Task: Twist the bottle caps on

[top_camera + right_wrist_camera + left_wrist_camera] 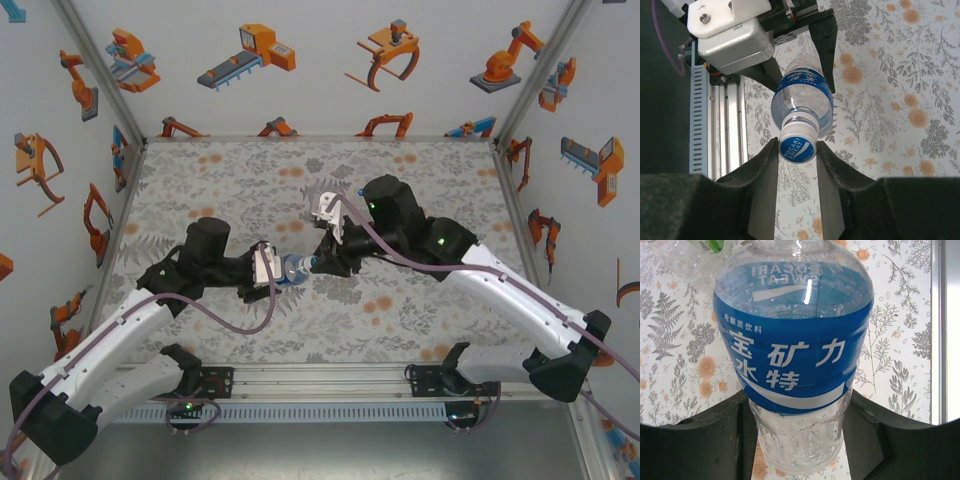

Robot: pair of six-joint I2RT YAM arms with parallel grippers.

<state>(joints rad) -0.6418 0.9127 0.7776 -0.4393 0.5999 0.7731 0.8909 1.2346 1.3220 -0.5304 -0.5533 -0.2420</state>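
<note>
The left hand [800, 410] pinches the blue-labelled bottle [790, 355]; seen from above, at its 3 o'clock, the right hand [797, 155] pinches its cap [797, 148].

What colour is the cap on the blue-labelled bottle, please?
The cap is white with a blue top bearing white lettering; the right wrist view shows it best.

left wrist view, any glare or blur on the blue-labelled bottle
Left wrist: a white glare streak crosses the upper label of the blue-labelled clear plastic bottle, lettering otherwise sharp. Right wrist: the same bottle's white round cap is crisp, a small highlight on the shoulder.
</note>
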